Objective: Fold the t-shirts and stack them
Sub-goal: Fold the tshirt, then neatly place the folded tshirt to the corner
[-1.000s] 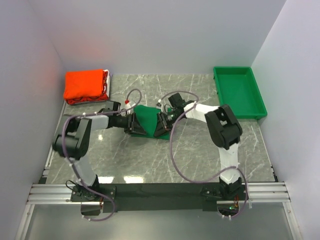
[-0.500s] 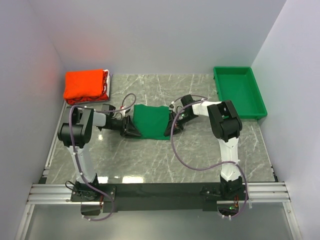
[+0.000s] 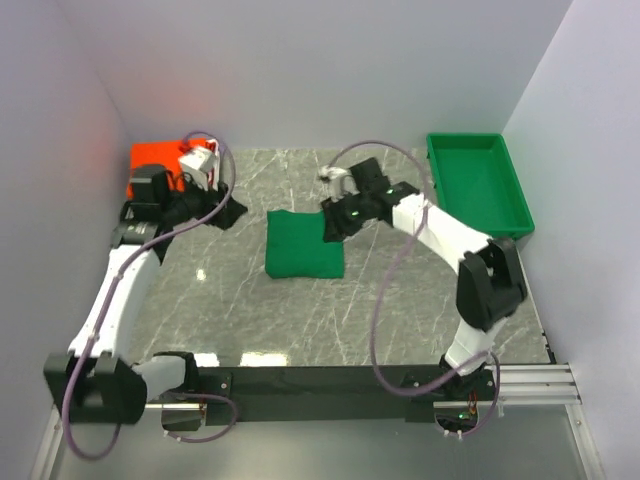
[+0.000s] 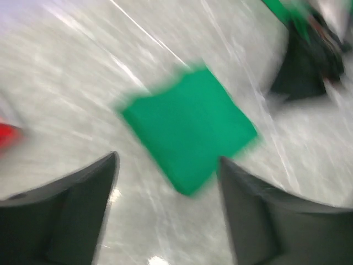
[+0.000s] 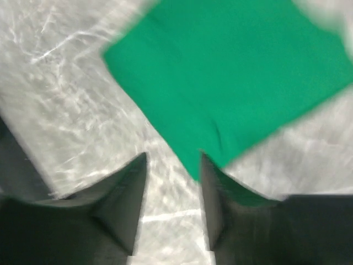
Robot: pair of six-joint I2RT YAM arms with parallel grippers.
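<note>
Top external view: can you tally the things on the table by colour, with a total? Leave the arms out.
Green: 2, a folded t-shirt and a tray
Orange-red: 1, a pile of t-shirts, partly hidden, so the shirts in it cannot be counted
Total: 3
</note>
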